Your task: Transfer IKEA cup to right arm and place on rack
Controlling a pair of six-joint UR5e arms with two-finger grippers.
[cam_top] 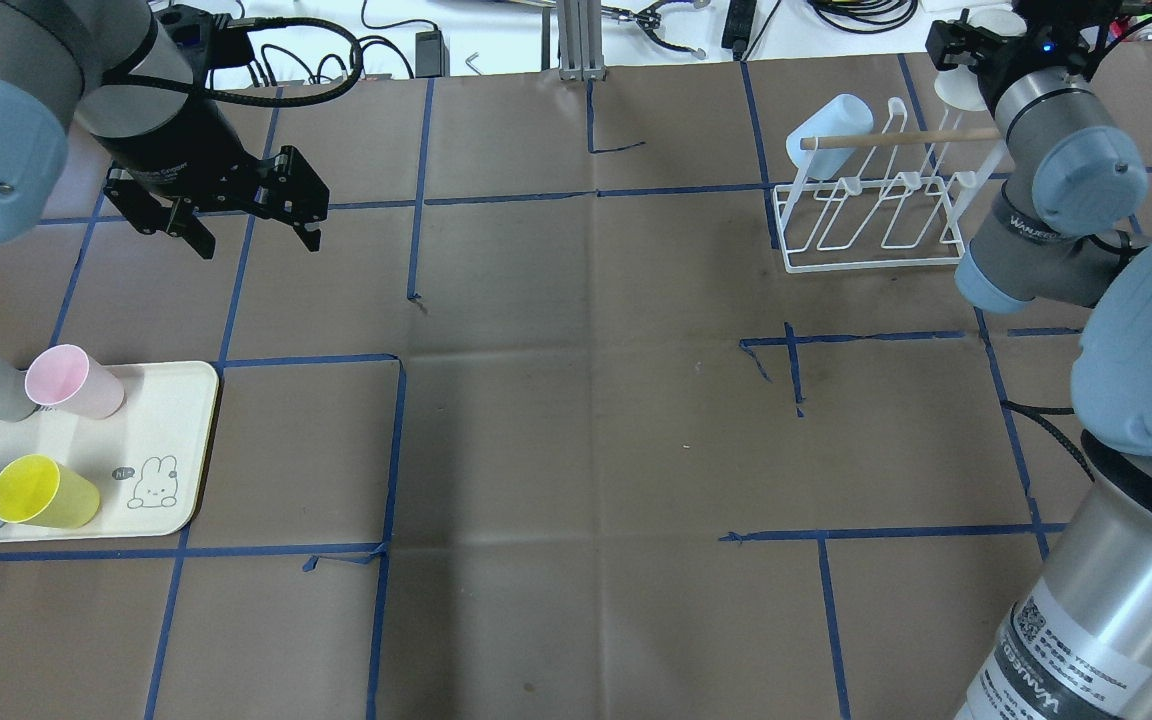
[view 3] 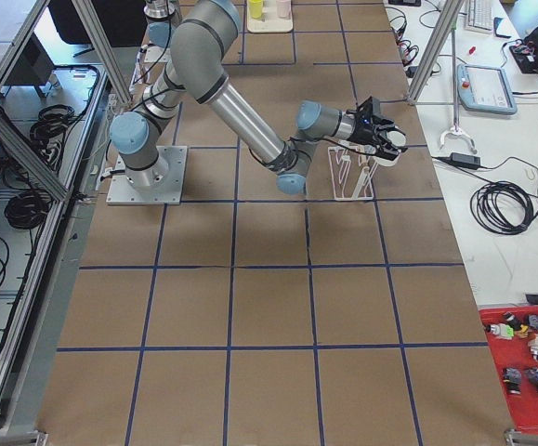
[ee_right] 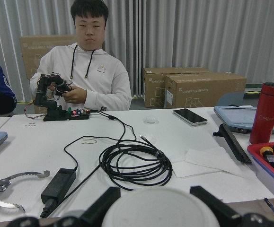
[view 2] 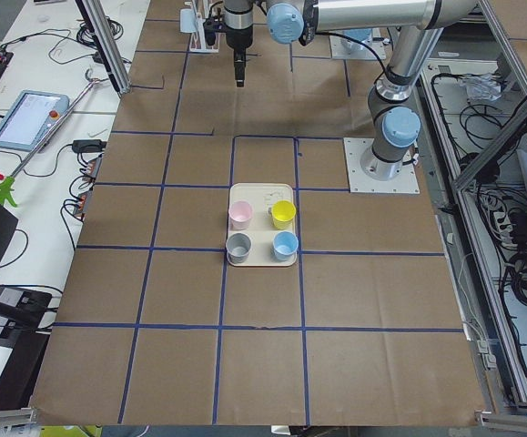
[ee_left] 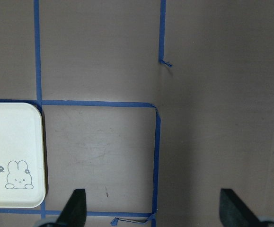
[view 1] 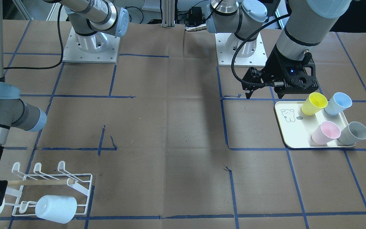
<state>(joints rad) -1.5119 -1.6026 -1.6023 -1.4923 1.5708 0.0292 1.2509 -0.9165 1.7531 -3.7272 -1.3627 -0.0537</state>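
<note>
The right hand (ee_right: 154,198) is closed on the white IKEA cup (ee_right: 160,213). In the right wrist view one finger presses each side of the cup, and a closed round white face fills the gap between them. This is probably the cup base, but it cannot be confirmed.

**Location.** The cup is held off the tabletop (cam_top: 586,400), just beyond the end of the rack (view 1: 80,188) and near the tip of the wooden dowel (view 1: 37,182). A pale cup (view 1: 56,208) already lies on one of the rack's prongs.

**Handling (judged).**
- The cup looks like thin moulded plastic: light, stiff, and unlikely to break.
- The wall is smooth and tapered, so it may slide out towards the narrow end.
- Grip across the wall, close to the base.
- Use moderate force. Hard squeezing may flex the wall.
- Keep the mouth clear so it can pass over a prong.

**Other hand.** The left hand (ee_left: 152,203) is spread and empty, hovering over bare tabletop beside the cream tray (cam_top: 171,400). The tray carries four coloured cups.
</note>
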